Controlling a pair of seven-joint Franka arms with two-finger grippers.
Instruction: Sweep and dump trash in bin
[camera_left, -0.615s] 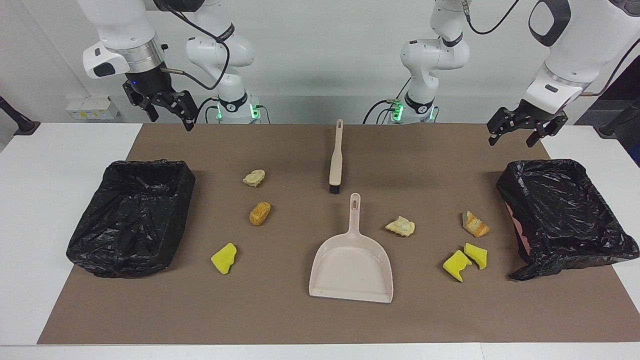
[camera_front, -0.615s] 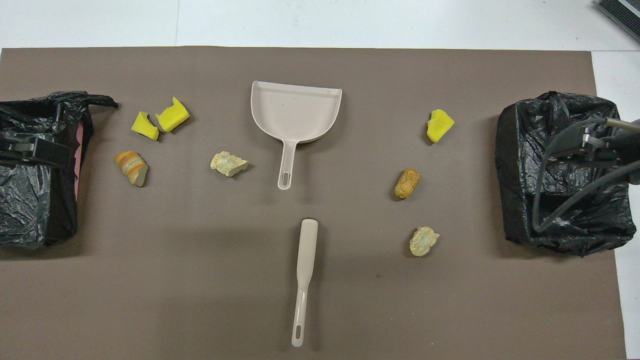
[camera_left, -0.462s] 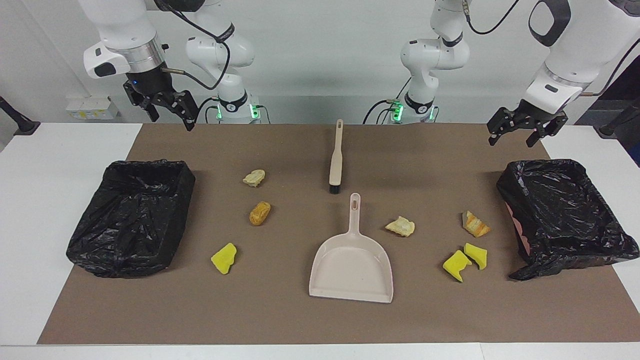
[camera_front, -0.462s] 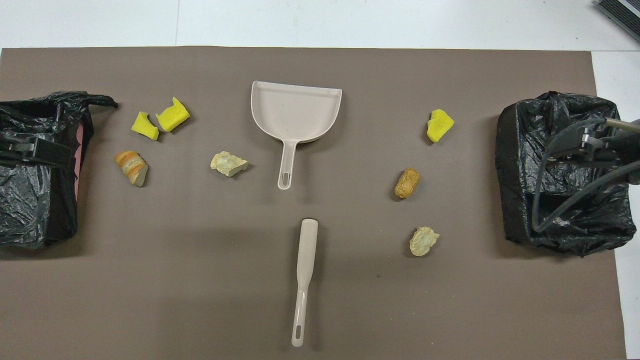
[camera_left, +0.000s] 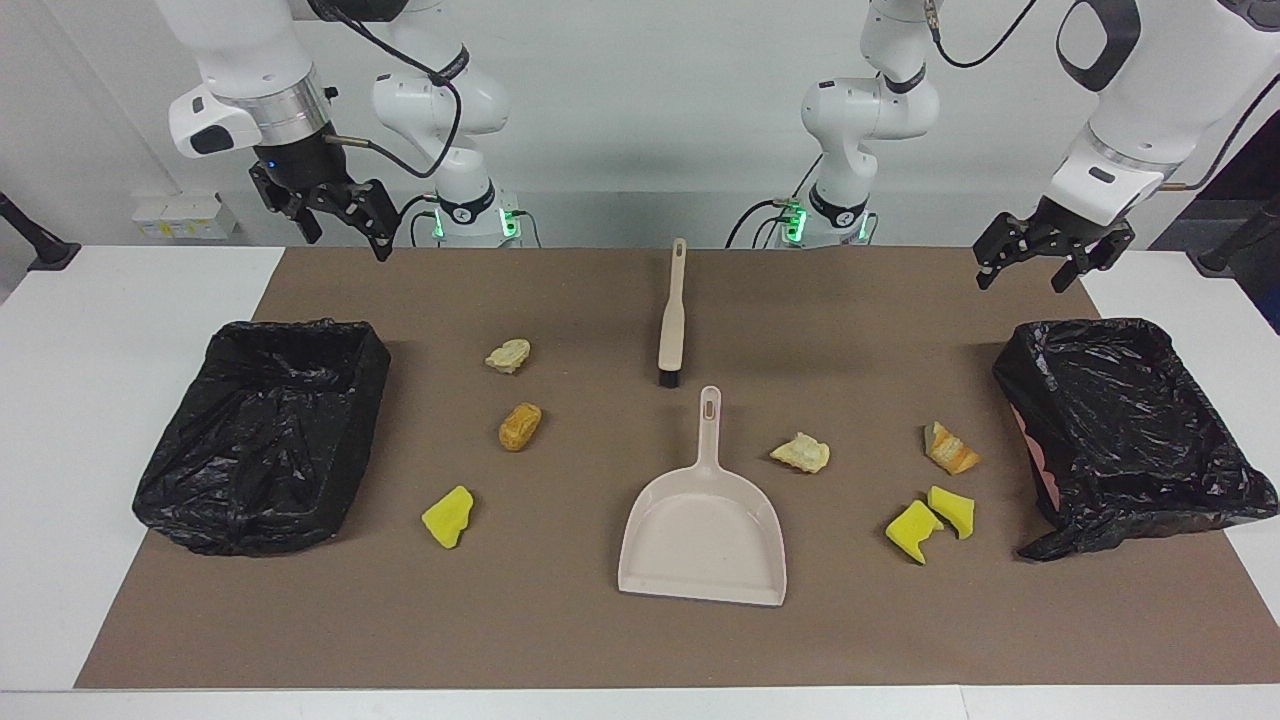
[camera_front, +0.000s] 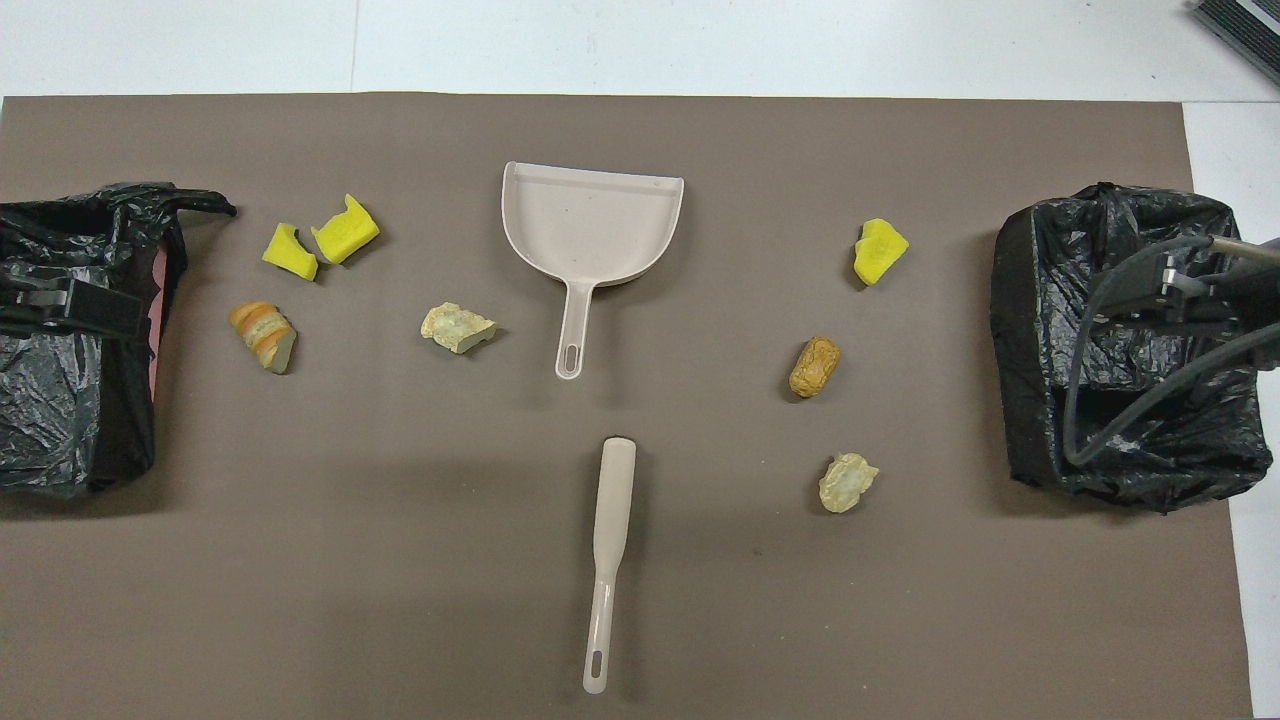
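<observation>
Overhead we see spongy yellow chunks and crusty lumps around a smooth plastic dustpan; left gripper and right gripper hang released.

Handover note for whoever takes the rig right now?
Left gripper: open, empty, raised over the mat's edge near the bin at its end.
Right gripper: open, empty, raised near the other bin.
Brush and dustpan lie untouched mid-mat, brush nearer the robots.
Trash: seven scraps loose on the mat, three toward the right arm's end, four toward the left arm's.
Done: nothing. Left: pick up the tools, sweep, dump.
</observation>
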